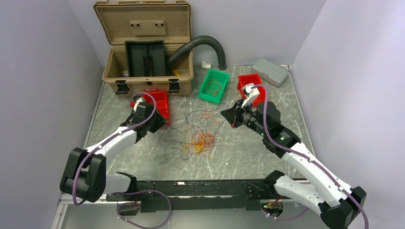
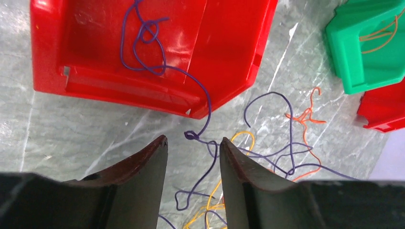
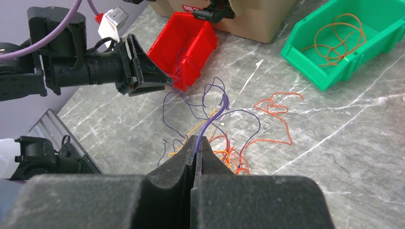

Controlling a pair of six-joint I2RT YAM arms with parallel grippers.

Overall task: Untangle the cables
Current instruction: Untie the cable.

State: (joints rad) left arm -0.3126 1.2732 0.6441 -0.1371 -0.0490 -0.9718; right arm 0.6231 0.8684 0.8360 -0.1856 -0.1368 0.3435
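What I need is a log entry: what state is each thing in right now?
Left fingers: open, purple strand between them, ungripped.
Right fingers: shut on purple wire.
Wire heap: tangled on the table.
Toolbox: lid open.
Green bin: upright, holds orange wire.
Left red bin: purple strand trails out.
Grey case: shut.

Left arm [image 1: 114, 140] and right arm [image 1: 308, 168]: white shells, black joints, thick purple cable [image 3: 33, 46] along each, dark wedge-shaped fingers [image 2: 143, 183].
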